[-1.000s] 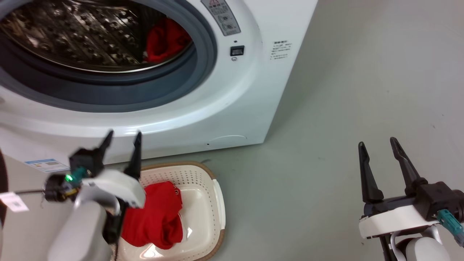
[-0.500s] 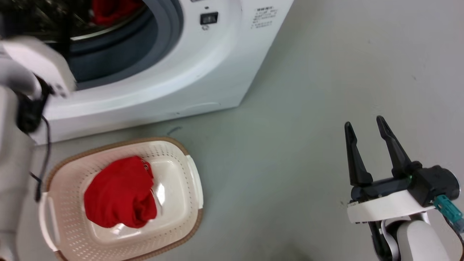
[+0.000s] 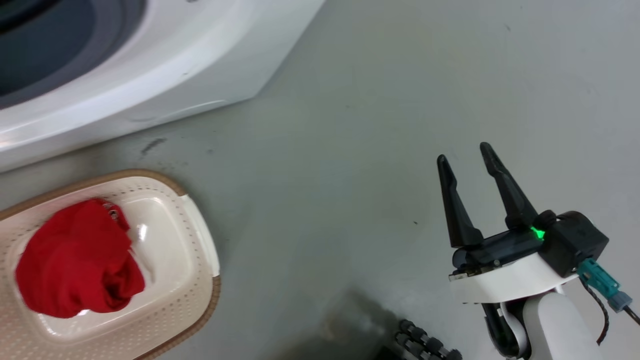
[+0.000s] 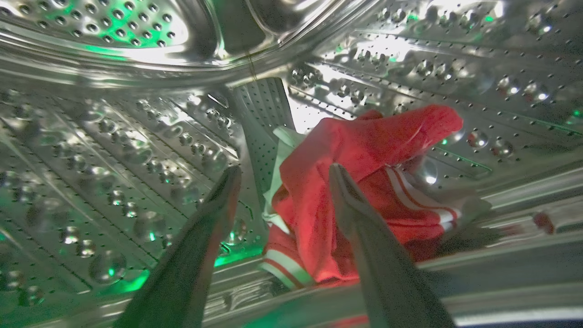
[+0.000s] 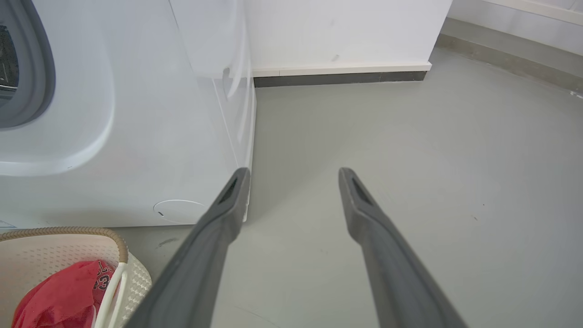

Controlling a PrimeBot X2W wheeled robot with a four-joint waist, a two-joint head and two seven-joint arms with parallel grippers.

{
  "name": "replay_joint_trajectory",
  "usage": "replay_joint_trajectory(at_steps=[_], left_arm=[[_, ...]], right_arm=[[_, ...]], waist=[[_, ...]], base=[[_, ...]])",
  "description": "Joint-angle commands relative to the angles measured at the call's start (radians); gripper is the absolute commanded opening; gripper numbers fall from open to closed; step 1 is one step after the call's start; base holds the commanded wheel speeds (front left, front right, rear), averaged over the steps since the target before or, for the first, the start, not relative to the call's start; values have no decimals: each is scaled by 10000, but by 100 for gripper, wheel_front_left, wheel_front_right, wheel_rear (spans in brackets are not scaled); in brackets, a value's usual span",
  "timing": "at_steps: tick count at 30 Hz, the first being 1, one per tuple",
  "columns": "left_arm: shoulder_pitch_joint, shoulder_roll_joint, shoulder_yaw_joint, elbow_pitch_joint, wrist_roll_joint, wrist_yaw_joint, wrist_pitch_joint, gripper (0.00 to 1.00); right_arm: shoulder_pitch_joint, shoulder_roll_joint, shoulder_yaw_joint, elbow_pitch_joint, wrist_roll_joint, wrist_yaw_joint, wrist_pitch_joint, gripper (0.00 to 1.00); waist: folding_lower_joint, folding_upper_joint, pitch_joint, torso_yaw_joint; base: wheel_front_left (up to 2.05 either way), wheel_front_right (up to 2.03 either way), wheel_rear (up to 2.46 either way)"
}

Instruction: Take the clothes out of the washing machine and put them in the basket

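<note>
Grey floor carries the basket, near left, holding one red garment, before the washing machine. Left gripper has moved from the basket into the drum, jaws wide open just short of the striped garment: second pickup pending. Right gripper, far right, jaws wide open, empty.

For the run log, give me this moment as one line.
left gripper: open in drum, aimed at red striped garment | right gripper: open, over floor | basket: holds one red garment
</note>
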Motion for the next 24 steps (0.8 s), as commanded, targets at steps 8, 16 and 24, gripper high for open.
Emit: replay_joint_trajectory(at_steps=[8, 16, 24], left_arm=[[-1137, -101, -324, 1084, 69, 55, 1157, 100], [-1482, -324, -532, 1867, 71, 78, 1265, 100], [-1692, -488, -980, 2156, -44, -2, 1290, 0]], right_arm=[[335, 12, 292, -186, 270, -7, -20, 100], [514, 11, 234, -414, 312, -7, -20, 100], [412, 9, 237, -451, 429, -8, -20, 100]], waist=[[-2, 0, 726, -670], [-2, 0, 960, -667], [-2, 0, 1164, -620]], base=[[0, 0, 0], [0, 0, 0], [0, 0, 0]])
